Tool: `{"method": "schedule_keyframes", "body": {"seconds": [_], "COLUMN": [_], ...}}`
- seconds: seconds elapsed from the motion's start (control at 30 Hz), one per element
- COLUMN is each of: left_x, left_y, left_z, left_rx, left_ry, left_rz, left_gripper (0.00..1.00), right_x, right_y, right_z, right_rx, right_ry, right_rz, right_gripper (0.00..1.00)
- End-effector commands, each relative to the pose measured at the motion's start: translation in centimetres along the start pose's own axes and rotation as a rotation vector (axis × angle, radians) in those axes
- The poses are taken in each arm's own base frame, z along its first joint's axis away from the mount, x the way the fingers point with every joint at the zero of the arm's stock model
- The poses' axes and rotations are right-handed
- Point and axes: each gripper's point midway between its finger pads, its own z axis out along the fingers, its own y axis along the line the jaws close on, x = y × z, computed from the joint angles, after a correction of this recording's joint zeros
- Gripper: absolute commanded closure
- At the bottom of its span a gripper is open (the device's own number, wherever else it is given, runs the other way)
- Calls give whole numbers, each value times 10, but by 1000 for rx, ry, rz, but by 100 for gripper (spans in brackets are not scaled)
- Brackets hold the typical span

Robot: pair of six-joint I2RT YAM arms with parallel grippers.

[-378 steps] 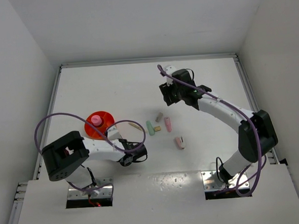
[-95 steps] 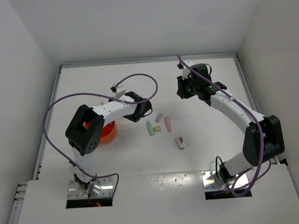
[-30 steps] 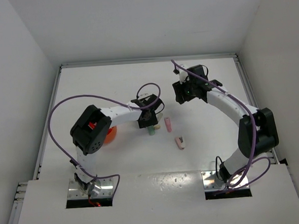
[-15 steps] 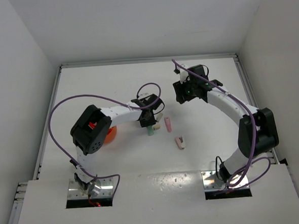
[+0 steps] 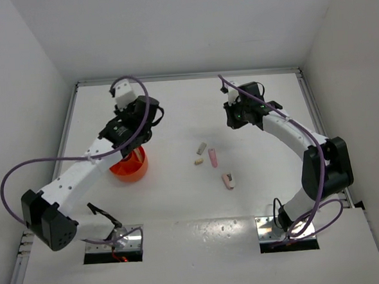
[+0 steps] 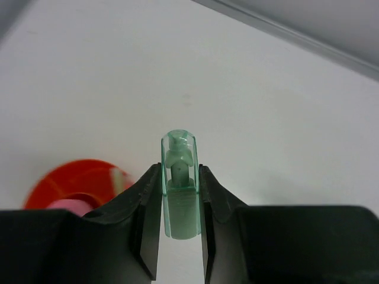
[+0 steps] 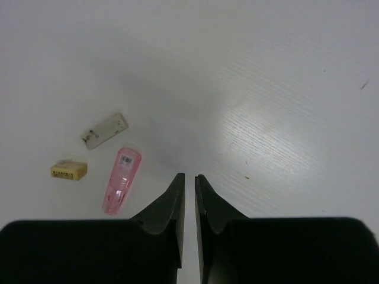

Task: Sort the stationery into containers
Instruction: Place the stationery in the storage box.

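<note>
My left gripper [image 5: 137, 136] is shut on a mint-green capped piece [image 6: 179, 189], held upright between the fingers above the table. It hangs by the far right rim of the round orange bowl [image 5: 128, 166]. In the left wrist view the bowl [image 6: 89, 182] sits low on the left with a pink piece [image 6: 66, 206] inside. On the table middle lie a beige piece [image 5: 201, 148], a tan stub [image 5: 198, 160], a pink piece [image 5: 212, 158] and a pink-and-dark piece [image 5: 227, 180]. My right gripper [image 5: 234, 121] is shut and empty, up and right of them; its wrist view [image 7: 189, 176] shows the pink piece [image 7: 121, 180], beige [image 7: 105, 130] and tan [image 7: 68, 170].
White walls close in the table on the left, back and right, with a metal rail [image 5: 185, 77] along the back edge. The left arm's purple cable [image 5: 43, 165] loops over the left side of the table.
My left arm has swung left from the cluster of pieces, carrying the mint-green piece to the orange bowl. That piece is gone from the cluster. The right arm has barely moved.
</note>
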Motion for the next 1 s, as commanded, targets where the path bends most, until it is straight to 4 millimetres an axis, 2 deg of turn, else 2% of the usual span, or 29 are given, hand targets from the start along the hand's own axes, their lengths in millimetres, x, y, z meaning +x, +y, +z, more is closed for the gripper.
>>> {"method": "schedule_keyframes", "body": {"seconds": [0.0,0.03,0.13,0.2,0.23,0.53,0.97], "left_x": [-7,-14,-27,-32,-31,-6,15], "left_y": [81,98,124,125,132,136,150], "left_z": [15,18,19,21,24,55,74], "left_rx": [-291,-348,-455,-483,-519,-600,-685], "left_ry": [-157,-198,-289,-304,-309,-264,-262], "left_rz": [15,-18,-103,-109,-90,-20,9], "left_gripper": [100,100,100,100,100,100,100], "right_x": [-27,-27,-27,-27,-27,-25,-25], "right_y": [4,5,8,8,8,7,9], "right_z": [-11,-11,-11,-11,-11,-8,-8], "right_rx": [-19,-28,-40,-40,-40,-40,-51], "right_ry": [-95,-96,-97,-97,-97,-88,-89], "right_rz": [-4,-4,4,4,4,6,5], "right_gripper": [88,88,88,88,88,88,88]}}
